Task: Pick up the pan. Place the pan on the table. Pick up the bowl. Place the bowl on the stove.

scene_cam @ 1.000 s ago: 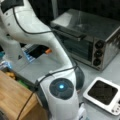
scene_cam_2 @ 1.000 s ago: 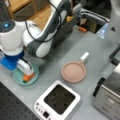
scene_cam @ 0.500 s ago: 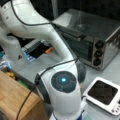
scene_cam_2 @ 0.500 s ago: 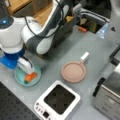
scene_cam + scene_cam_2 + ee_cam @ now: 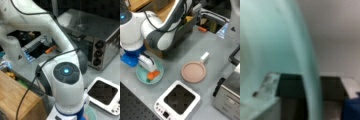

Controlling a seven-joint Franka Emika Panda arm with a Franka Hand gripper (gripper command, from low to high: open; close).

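The dusty-pink pan (image 5: 193, 72) lies flat on the grey table (image 5: 220, 47), its white handle pointing to the upper right. At a front view's left rests the light teal bowl (image 5: 143, 75). My gripper (image 5: 153, 74) reaches down into it, its fingertips at the bowl's rim. In the wrist view the bowl (image 5: 272, 45) fills the left half and its rim runs down between the fingers of the gripper (image 5: 308, 86), which are shut. The white stove (image 5: 178, 100) with its black top sits below the pan and appears again as the stove (image 5: 103, 93). In a front view the arm (image 5: 66, 75) hides the gripper.
A steel toaster oven (image 5: 100, 37) stands at the back right and shows again as the toaster oven (image 5: 230, 92) beside the stove. A wooden block (image 5: 17, 100) sits by the arm's base. A dark tray with small items (image 5: 205, 22) lines the table's far edge.
The gripper has risen a little and moved to the right. The pan and the stove have not moved.
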